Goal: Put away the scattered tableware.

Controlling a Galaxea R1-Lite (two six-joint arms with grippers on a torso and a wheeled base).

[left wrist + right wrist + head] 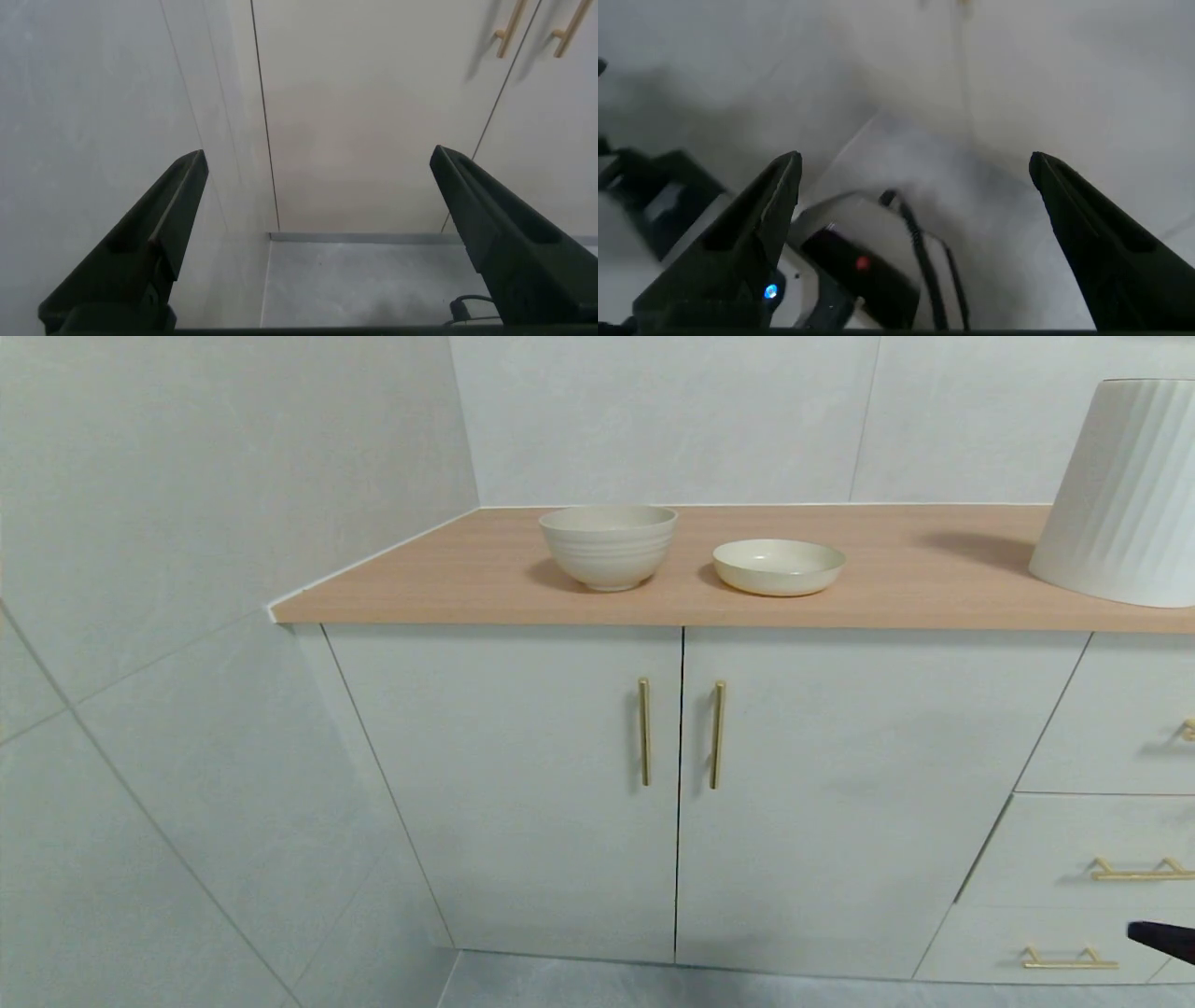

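A deep ribbed bowl (608,546) and a shallow dish (779,567) stand side by side, not touching, on the wooden bench (448,590) in the upper middle of the head view, above two closed cabinet doors (523,784). The left gripper (318,173) and the right gripper (915,173) both have their jaws spread wide and empty.

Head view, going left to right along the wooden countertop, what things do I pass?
deep ribbed bowl → shallow dish → white pleated shade
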